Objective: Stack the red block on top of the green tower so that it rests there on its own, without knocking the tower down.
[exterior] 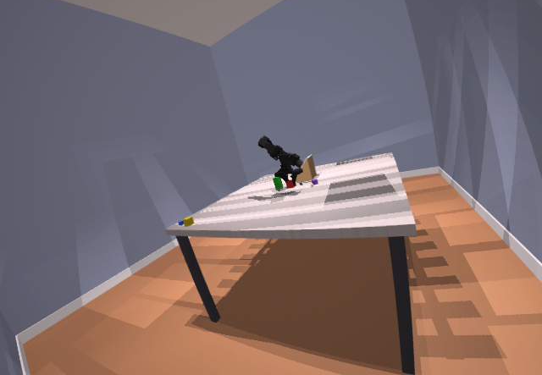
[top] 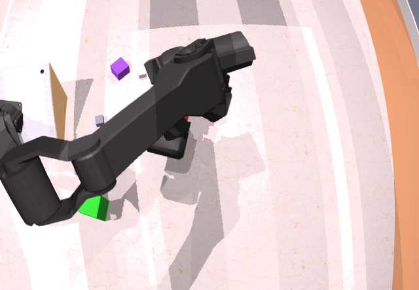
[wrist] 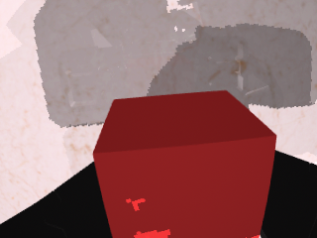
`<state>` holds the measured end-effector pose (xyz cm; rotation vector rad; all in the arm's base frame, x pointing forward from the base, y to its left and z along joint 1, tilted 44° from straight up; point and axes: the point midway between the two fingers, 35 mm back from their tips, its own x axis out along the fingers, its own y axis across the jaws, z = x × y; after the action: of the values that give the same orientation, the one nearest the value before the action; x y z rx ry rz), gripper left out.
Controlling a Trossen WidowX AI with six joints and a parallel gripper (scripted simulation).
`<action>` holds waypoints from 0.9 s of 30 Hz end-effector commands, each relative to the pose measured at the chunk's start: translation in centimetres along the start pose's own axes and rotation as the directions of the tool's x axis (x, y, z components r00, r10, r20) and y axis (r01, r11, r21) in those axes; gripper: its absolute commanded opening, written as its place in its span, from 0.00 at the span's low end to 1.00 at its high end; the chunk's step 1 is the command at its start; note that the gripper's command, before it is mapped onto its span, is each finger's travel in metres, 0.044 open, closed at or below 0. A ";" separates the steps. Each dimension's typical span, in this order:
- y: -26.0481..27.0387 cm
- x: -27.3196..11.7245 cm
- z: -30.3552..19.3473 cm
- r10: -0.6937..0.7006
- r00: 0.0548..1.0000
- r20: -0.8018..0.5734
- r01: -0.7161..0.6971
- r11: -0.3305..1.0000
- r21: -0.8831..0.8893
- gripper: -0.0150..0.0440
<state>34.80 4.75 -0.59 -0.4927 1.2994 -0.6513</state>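
Note:
The red block [wrist: 184, 193] [exterior: 290, 184] fills the lower middle of the wrist view; only a red sliver shows under the arm in the top view. My gripper [wrist: 176, 157] is shut on the red block, with a black finger against each side. I cannot tell whether the block touches the table. The green tower [top: 92, 207] [exterior: 278, 183] stands upright, apart from the red block and to its left in the exterior view. In the top view the arm's lower links partly cover the tower.
A purple block [top: 120, 69] [exterior: 314, 181], a small grey block [top: 99, 120] and a small whitish piece [top: 142, 74] lie on the arm's other side from the tower. A wooden-sided panel [top: 57, 105] [exterior: 307, 169] stands near the base. Yellow [exterior: 188, 221] and blue [exterior: 180, 223] blocks lie near a table corner.

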 end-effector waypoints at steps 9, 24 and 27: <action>0.0 -6.7 0.1 0.009 1.000 0.003 -0.009 1.000 0.007 0.25; -1.6 -8.5 -0.2 0.009 1.000 0.002 -0.009 1.000 0.006 0.25; -3.0 -8.8 -0.6 0.009 1.000 0.001 -0.009 1.000 0.005 0.25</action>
<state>33.05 9.54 6.65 -0.4845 1.2938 -0.6423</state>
